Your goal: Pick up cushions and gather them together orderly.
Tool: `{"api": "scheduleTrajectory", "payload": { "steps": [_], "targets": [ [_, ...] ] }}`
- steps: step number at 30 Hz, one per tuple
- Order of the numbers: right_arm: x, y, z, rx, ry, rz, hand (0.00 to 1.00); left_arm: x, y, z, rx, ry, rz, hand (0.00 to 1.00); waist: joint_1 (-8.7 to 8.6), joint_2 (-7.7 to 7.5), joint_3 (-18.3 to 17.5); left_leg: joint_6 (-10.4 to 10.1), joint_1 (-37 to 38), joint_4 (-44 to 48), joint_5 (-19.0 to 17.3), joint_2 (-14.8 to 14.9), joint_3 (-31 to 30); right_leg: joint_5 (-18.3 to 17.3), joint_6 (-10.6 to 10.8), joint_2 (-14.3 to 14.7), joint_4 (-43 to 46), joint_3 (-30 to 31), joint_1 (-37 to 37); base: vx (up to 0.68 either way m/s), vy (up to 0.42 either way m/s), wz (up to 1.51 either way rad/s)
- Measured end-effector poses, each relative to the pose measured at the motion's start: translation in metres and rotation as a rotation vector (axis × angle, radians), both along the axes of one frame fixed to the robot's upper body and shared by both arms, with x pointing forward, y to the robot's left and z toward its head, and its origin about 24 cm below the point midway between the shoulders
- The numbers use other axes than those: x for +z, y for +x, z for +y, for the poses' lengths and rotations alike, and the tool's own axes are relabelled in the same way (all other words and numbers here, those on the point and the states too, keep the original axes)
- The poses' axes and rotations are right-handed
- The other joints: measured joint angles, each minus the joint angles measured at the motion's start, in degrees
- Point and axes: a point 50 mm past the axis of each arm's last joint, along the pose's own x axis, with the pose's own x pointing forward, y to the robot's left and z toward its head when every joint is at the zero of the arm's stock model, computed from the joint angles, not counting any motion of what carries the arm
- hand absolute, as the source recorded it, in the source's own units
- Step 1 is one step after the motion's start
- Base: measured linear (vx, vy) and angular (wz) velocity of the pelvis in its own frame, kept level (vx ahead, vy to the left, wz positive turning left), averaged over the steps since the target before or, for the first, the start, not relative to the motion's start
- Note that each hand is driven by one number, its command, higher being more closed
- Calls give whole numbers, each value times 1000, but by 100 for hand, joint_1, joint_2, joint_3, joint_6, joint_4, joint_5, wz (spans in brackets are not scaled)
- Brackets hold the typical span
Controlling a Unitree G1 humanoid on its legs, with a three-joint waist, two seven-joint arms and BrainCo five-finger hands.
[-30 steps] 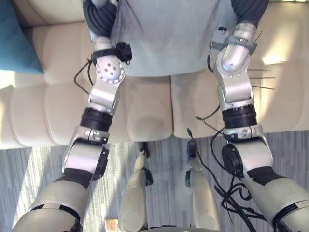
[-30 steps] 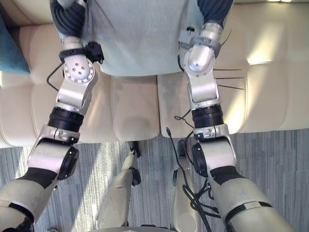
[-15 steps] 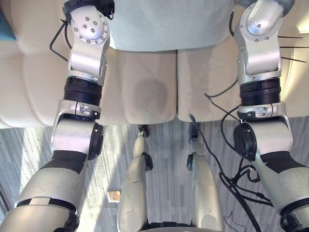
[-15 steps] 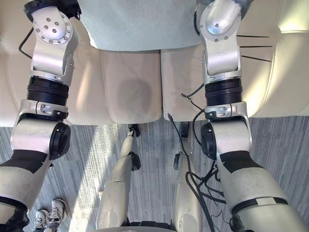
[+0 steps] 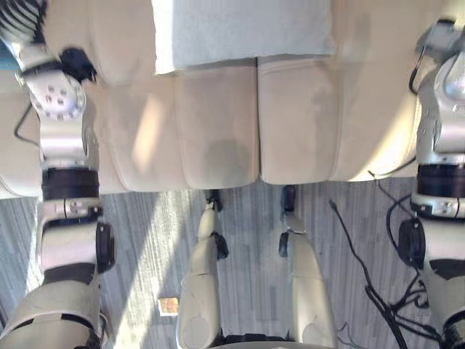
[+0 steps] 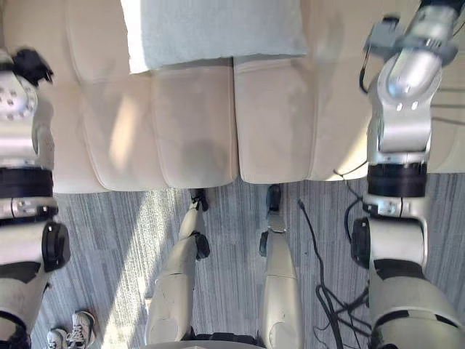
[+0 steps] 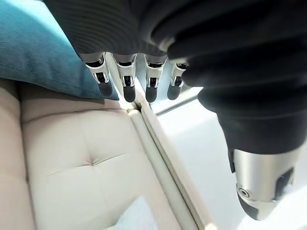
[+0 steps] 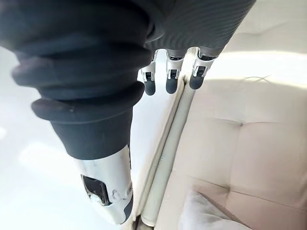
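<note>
A pale grey-blue cushion [image 5: 243, 33] rests on the cream sofa [image 5: 218, 123], at the middle of the seat's back, with no hand touching it. My left hand [image 7: 125, 76] is out to the cushion's left, fingers straight and empty, just in front of a teal cushion [image 7: 38, 48] that leans on the backrest. Out to the right, my right hand [image 8: 170, 72] also has straight fingers and holds nothing, near the sofa's back edge. A corner of the pale cushion [image 8: 206, 215] shows in each wrist view.
The sofa's front edge [image 6: 196, 182] runs across the middle of the eye views, with grey striped carpet [image 5: 145, 254] below it. A pair of shoes [image 6: 69, 334] stands on the carpet at the lower left.
Both hands have let go of the pale cushion's sides and opened. The arms have swung outward, left and right. The camera has shifted as well.
</note>
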Motion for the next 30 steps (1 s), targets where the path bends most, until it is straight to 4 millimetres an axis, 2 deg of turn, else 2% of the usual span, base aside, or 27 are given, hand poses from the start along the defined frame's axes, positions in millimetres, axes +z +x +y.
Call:
{"api": "scheduleTrajectory", "payload": {
  "steps": [2, 4, 5, 6, 7, 8, 9, 10, 11, 12, 13, 14, 17, 19, 23, 25, 27, 30],
  "targets": [
    [-38, 1, -6, 21, -6, 112, 0, -37, -3, -6, -58, -16, 76, 0, 2, -4, -10, 22, 170, 2, -21, 0, -8, -57, 4, -2, 9, -8, 183, 6, -91, 8],
    [-107, -4, -9, 73, 28, 311, 0, -108, -15, -19, -149, -77, 235, 0, -15, -24, -136, 24, 379, 64, -132, -6, -50, -203, -16, -29, 44, -108, 449, 33, -102, 15],
    [-127, -6, -10, 82, 42, 370, 0, -125, -19, -24, -173, -92, 282, 0, -23, -27, -168, 13, 432, 100, -178, -5, -75, -238, -21, -33, 41, -137, 529, 57, -111, 21],
    [-170, -15, -10, 101, 72, 506, 0, -169, -31, -35, -227, -127, 415, 0, -10, -30, -293, -3, 537, 151, -249, -5, -121, -320, -22, -49, 43, -170, 689, 75, -106, 18],
    [-202, -25, -8, 116, 112, 603, 0, -202, -44, -44, -261, -160, 517, 0, -5, -45, -448, -32, 600, 181, -306, -6, -127, -377, -37, -56, 61, -187, 762, 86, -104, 15],
    [-218, -31, -7, 117, 126, 654, 0, -217, -51, -49, -282, -172, 568, 0, 11, -56, -493, -32, 668, 209, -315, -9, -125, -419, -40, -66, 86, -190, 840, 121, -115, 16],
    [-253, -46, -5, 109, 146, 774, 0, -247, -68, -59, -316, -193, 677, 0, 10, -65, -503, -51, 931, 226, -372, -39, -148, -543, -35, -107, 158, -233, 1101, 105, -94, 19],
    [-277, -58, -1, 102, 159, 863, 0, -267, -81, -64, -331, -197, 759, 0, 11, -72, -562, -66, 1124, 249, -455, -56, -175, -631, -28, -132, 175, -294, 1318, 111, -101, 21],
    [-292, -66, 1, 94, 167, 921, 0, -278, -90, -65, -336, -204, 805, 0, 13, -85, -646, -65, 1211, 280, -540, -59, -182, -678, -34, -137, 177, -304, 1426, 96, -64, 12],
    [-320, -81, 4, 84, 195, 1032, 0, -302, -107, -66, -329, -224, 909, 0, 21, -109, -862, -67, 1355, 343, -665, -56, -181, -750, -37, -144, 166, -314, 1596, 106, -55, 5],
    [-340, -93, 5, 77, 219, 1114, 0, -317, -118, -66, -322, -235, 983, 0, 13, -121, -990, -87, 1510, 344, -709, -61, -179, -800, -23, -151, 139, -319, 1764, 144, -43, 4],
    [-371, -112, 5, 63, 253, 1255, 0, -340, -134, -66, -319, -260, 1096, 0, 12, -145, -1198, -99, 1730, 348, -737, -77, -179, -863, -27, -177, 95, -352, 2009, 117, -27, 5],
    [-414, -145, 2, 20, 318, 1458, 0, -375, -158, -65, -301, -291, 1280, 0, -11, -147, -1493, -157, 2057, 321, -787, -90, -192, -895, -21, -188, -107, -406, 2417, 91, -11, 3],
    [-432, -162, -4, -20, 353, 1558, 0, -391, -172, -62, -289, -294, 1385, 0, -12, -149, -1559, -196, 2293, 295, -825, -97, -191, -874, 2, -186, -268, -415, 2715, 84, 5, -2],
    [-451, -184, -13, -65, 395, 1679, 0, -409, -199, -47, -210, -331, 1508, 0, -16, -195, -1691, -207, 2810, 134, -870, -124, -118, -771, 48, -178, -628, -365, 3261, 49, 15, -10],
    [-456, -190, -12, -68, 405, 1719, 0, -412, -207, -42, -192, -331, 1539, 0, -11, -254, -1740, -218, 3007, 75, -881, -145, -89, -731, 68, -177, -716, -284, 3388, 8, 18, -16],
    [-458, -191, -11, -67, 410, 1729, 0, -412, -206, -41, -189, -327, 1539, 0, -20, -294, -1752, -219, 3015, 95, -881, -139, -23, -650, 68, -173, -778, -259, 3415, 4, 21, -14],
    [-455, -178, -6, -46, 408, 1704, 0, -409, -198, -41, -195, -317, 1522, 0, 1, -375, -1730, -215, 2767, 434, -1005, -53, 145, -494, 91, -128, -726, -36, 3219, -23, 14, -33]
  ]
}}
